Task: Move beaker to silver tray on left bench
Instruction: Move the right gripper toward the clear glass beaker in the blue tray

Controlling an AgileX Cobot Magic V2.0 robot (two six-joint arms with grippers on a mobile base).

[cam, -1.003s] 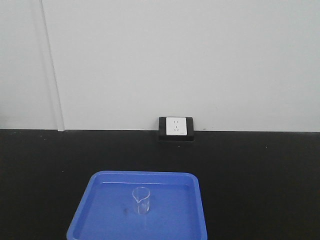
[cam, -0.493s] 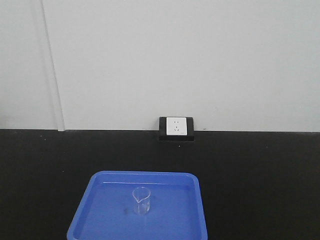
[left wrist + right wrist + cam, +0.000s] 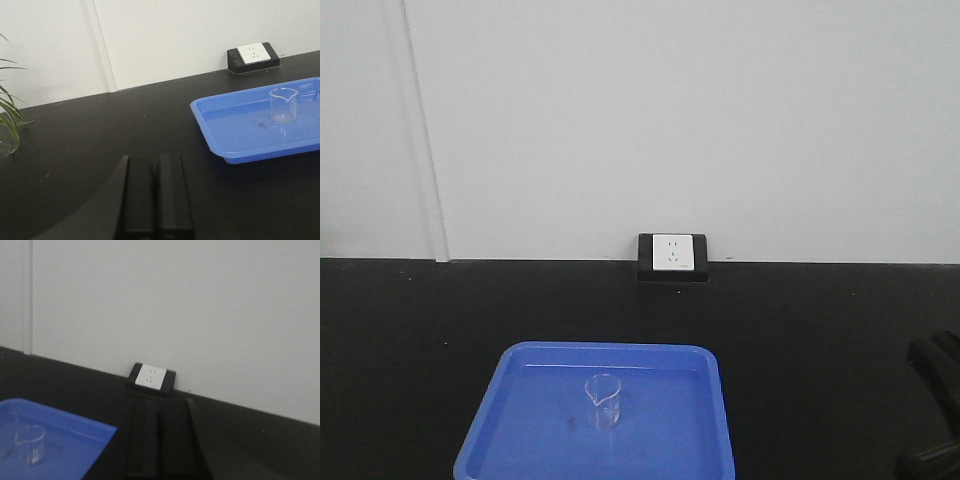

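Observation:
The small clear glass beaker stands upright in a blue tray on the black bench. The left wrist view has the beaker to the far right of my left gripper, which is shut and empty low over the bench. My right gripper is also shut and empty, with the beaker well off to its lower left. A dark part of the right arm shows at the front view's lower right edge. The silver tray is out of view.
A white wall socket in a black housing sits where the bench meets the white wall. Green plant leaves reach in at the left edge of the left wrist view. The blue tray lies right of the left gripper.
A dark part of the right arm has come into the front view at the lower right. The beaker and blue tray have not moved.

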